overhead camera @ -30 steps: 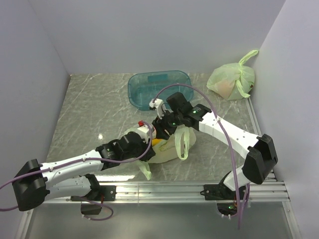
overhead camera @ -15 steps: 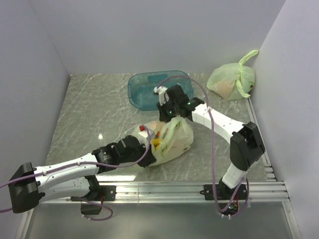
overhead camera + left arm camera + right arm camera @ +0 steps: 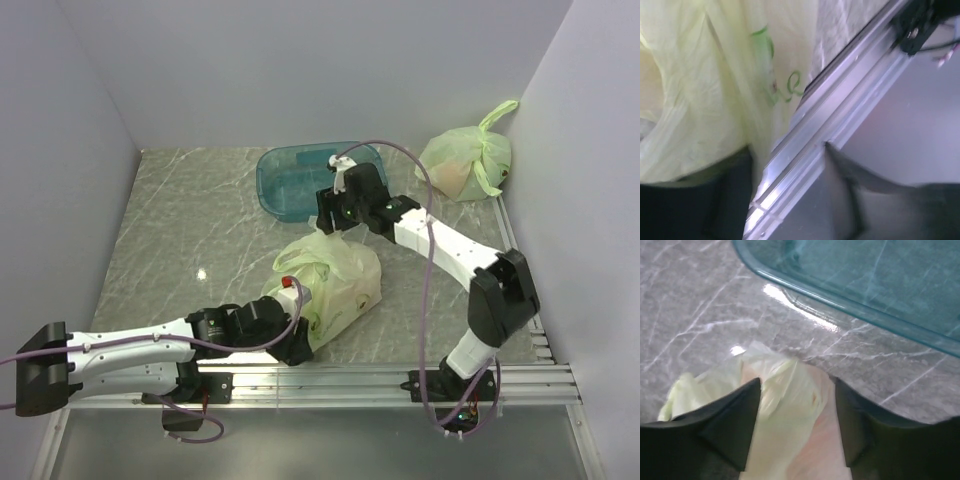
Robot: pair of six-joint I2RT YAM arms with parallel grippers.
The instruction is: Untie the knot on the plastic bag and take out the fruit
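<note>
Top view: plastic bag (image 3: 335, 285) on tabletop (image 3: 200, 220), right gripper (image 3: 336, 222) at its top, left gripper (image 3: 298, 345) at near edge. Left wrist: jaws wide, bag beside one. Right wrist: bag btwn jaws, can't tell if pinched; hard tug could tear it, spilling fruit (image 3: 807, 450).

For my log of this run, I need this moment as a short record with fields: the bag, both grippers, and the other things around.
bag: pale green, mid table, top rises to a peak
right gripper: at the peak; film fills the gap between its fingers
left gripper: at the bag's near edge; grip unclear
fruit: only a pinkish tint through the film
knot: cannot tell
tray: teal, behind the bag
second bag: tied, far right corner
</note>
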